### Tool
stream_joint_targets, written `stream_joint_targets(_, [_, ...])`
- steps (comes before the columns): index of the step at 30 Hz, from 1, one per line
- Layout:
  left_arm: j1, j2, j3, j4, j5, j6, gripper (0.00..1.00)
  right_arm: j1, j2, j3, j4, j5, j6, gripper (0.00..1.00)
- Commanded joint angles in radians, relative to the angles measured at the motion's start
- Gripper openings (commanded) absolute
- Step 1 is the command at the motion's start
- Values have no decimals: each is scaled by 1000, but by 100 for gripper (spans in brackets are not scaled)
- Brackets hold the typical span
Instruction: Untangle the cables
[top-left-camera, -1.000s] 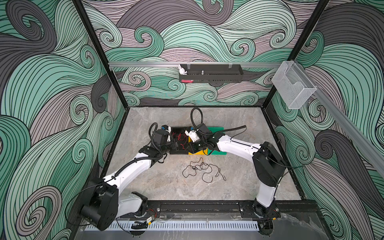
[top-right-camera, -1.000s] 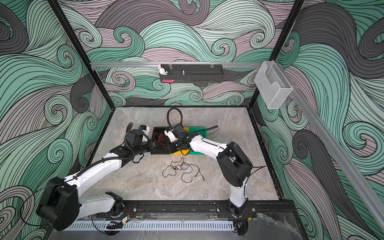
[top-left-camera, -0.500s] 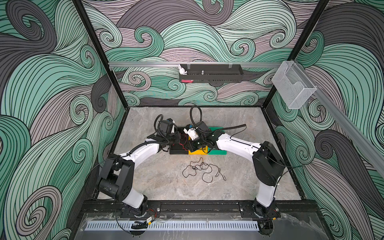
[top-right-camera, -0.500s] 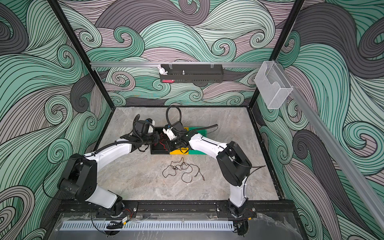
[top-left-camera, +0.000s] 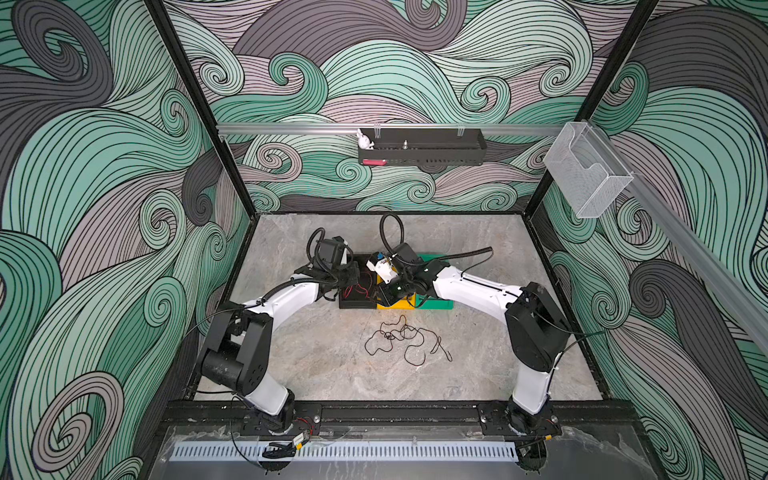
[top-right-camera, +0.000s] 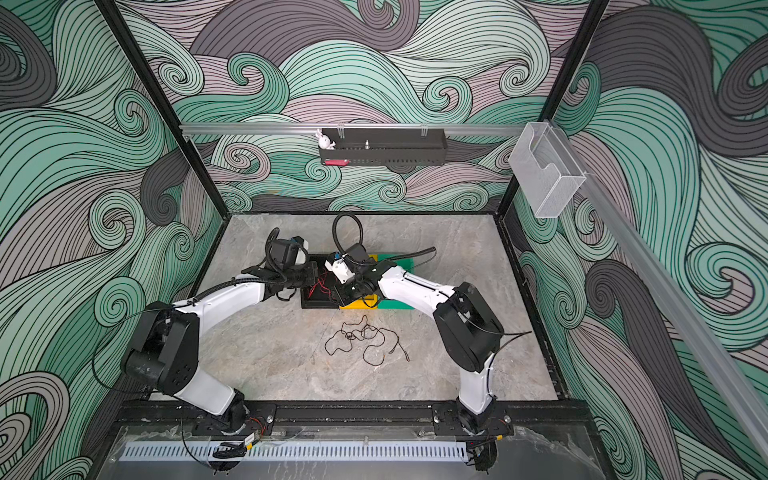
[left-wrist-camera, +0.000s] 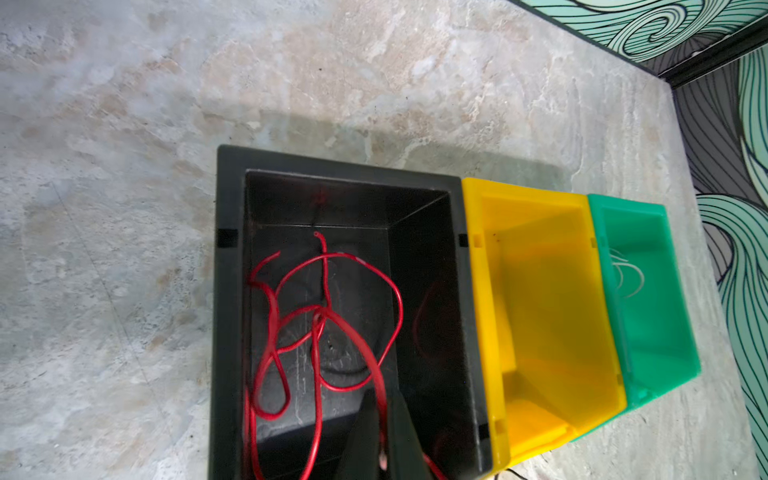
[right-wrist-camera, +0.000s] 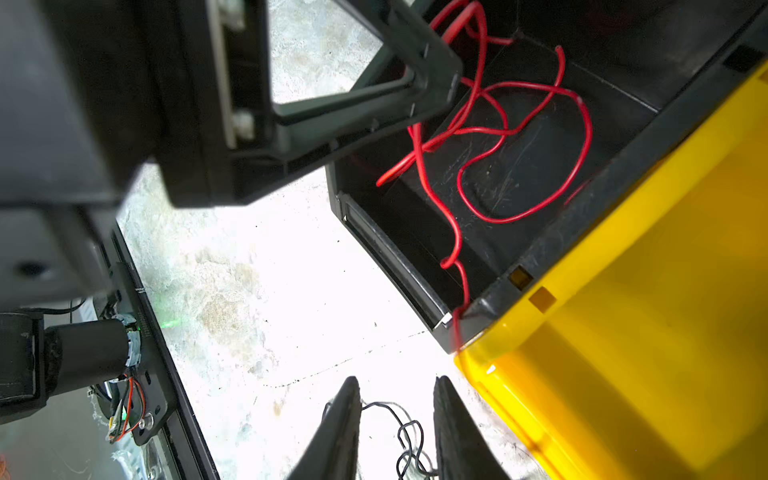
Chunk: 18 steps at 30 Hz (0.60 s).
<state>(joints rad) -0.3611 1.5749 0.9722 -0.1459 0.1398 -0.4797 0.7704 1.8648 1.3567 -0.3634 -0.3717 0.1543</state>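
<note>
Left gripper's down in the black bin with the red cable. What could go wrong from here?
The left gripper looks shut on the red cable; lifting may drag its loops out of the black bin.
A strand hangs over the bin's corner and could snag there.
The open right gripper sits close to the left one; they could collide.

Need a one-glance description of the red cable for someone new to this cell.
Three bins stand in a row on the stone table; the black bin is at the left end. The red cable lies looped inside it. The tangle on the table before the bins is black.
</note>
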Motion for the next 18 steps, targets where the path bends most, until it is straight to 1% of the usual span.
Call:
stream_joint_targets(1, [4,10,37,-9,-6,8,5,-3,-6,-11,-19,-14,-29,31])
stream_joint_targets(3, [5,11,37,-10,-5,13,5,-3,-6,-13,-27,7,-44,33])
stream_joint_targets(8, [8,16,39,-12,-4,22,4,-4,-31,-27,-44,122,-94,37])
stream_joint_targets(14, [9,35,44,-20,-28,25,3,-25,-68,-50,-20,110,-87,41])
stream_joint_targets(18, [10,45,42,-23,-36,31,2,-37,-72,-65,-6,108,-111,44])
